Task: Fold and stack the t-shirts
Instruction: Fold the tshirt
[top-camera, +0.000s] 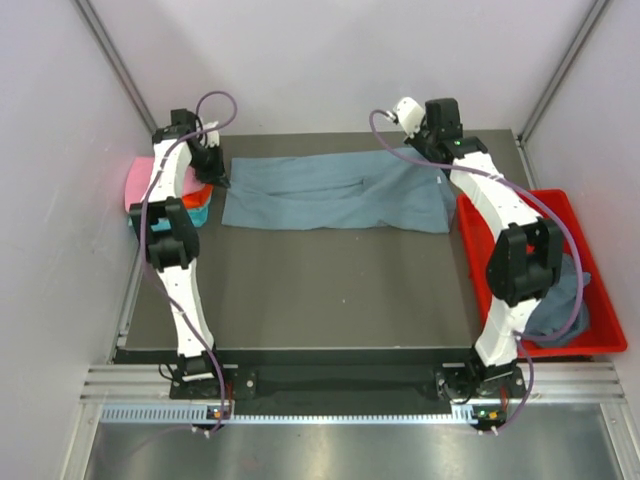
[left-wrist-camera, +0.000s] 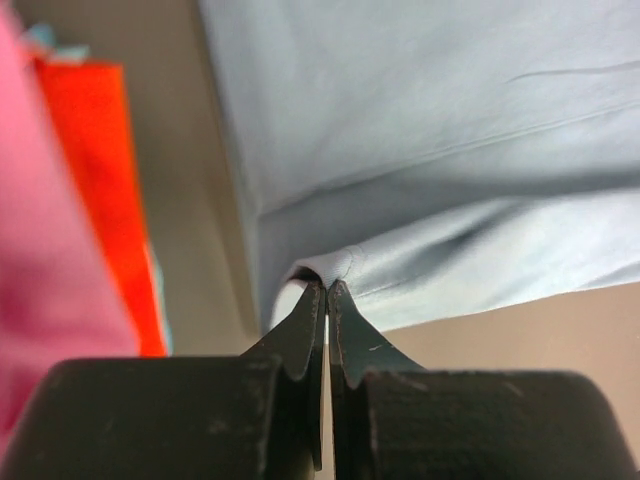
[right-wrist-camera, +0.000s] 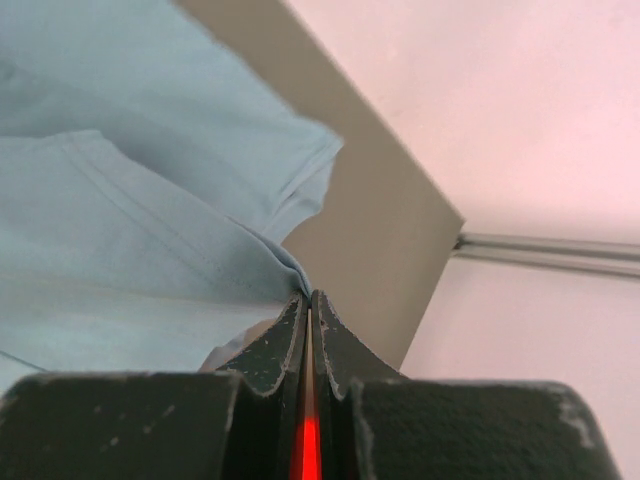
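A slate blue-grey t-shirt (top-camera: 330, 190) lies stretched in a long band across the back of the table. My left gripper (top-camera: 222, 184) is shut on its left edge; the left wrist view shows the closed jaws (left-wrist-camera: 326, 285) pinching a fold of the cloth (left-wrist-camera: 420, 120). My right gripper (top-camera: 445, 168) is shut on the shirt's right end. In the right wrist view the closed jaws (right-wrist-camera: 308, 297) bite a ridge of the fabric (right-wrist-camera: 120, 220) near the table's far corner. A pile of pink (top-camera: 140, 180), orange (top-camera: 197, 197) and teal (top-camera: 140, 222) shirts sits at the left edge.
A shallow red tray (top-camera: 575, 215) stands at the right, beside the right arm, with another blue-grey shirt (top-camera: 565, 295) crumpled in it. White walls close in on the back and both sides. The dark tabletop (top-camera: 320, 290) stretches in front of the shirt.
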